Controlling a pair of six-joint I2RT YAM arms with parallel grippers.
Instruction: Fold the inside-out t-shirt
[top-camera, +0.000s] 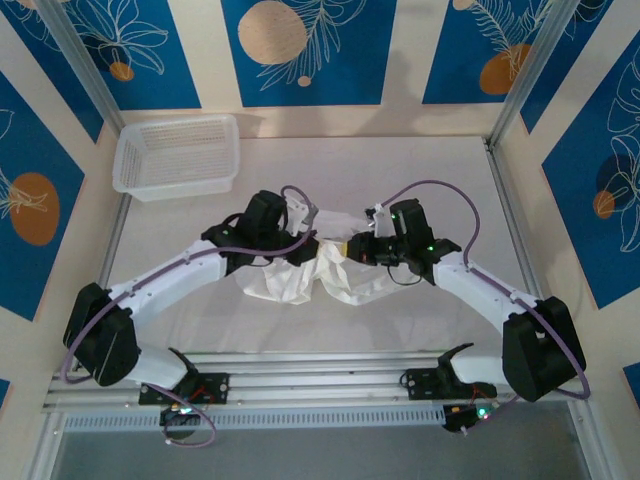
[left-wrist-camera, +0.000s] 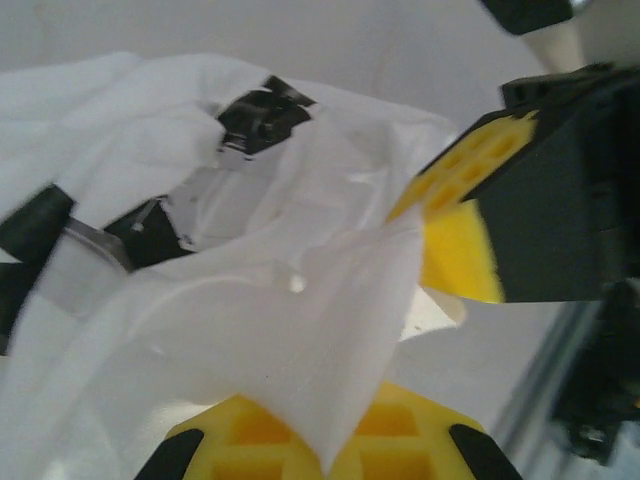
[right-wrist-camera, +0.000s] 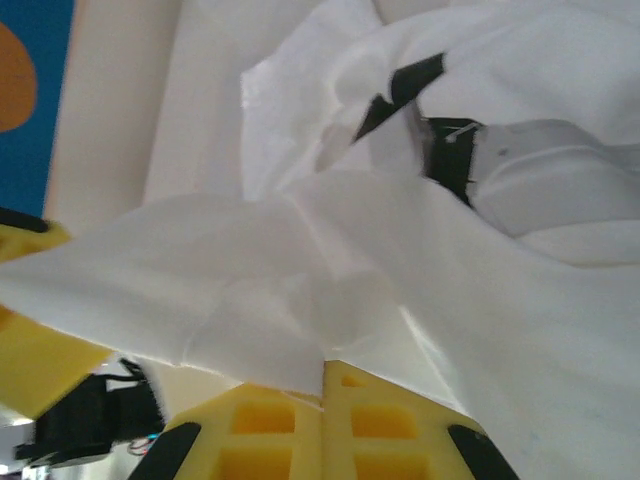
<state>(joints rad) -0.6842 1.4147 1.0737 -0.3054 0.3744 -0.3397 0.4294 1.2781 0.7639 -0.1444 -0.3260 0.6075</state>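
My left gripper (left-wrist-camera: 320, 445) and right gripper (right-wrist-camera: 325, 405) are both clamped on the inside-out t-shirt (top-camera: 300, 285), which is bunched and wrinkled between them at mid-table (top-camera: 400, 170). Loose cloth spreads toward the near edge. The mesh basket (top-camera: 178, 155) sits well apart, at the far left.

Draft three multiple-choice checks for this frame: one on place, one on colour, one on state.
1. Where does the mesh basket sit?
A) between the arms
B) far-left corner of the table
C) near-right edge

2. What colour are the fingers of the left gripper?
A) red
B) grey
C) yellow

3. How do the left gripper and the right gripper stand?
A) shut on the t-shirt
B) open above it
C) shut on the basket

Key:
1 B, the top view shows it up left, by the frame post.
2 C, yellow blocks at the bottom of the left wrist view.
3 A, each wrist view shows white cloth pinched between closed fingers.
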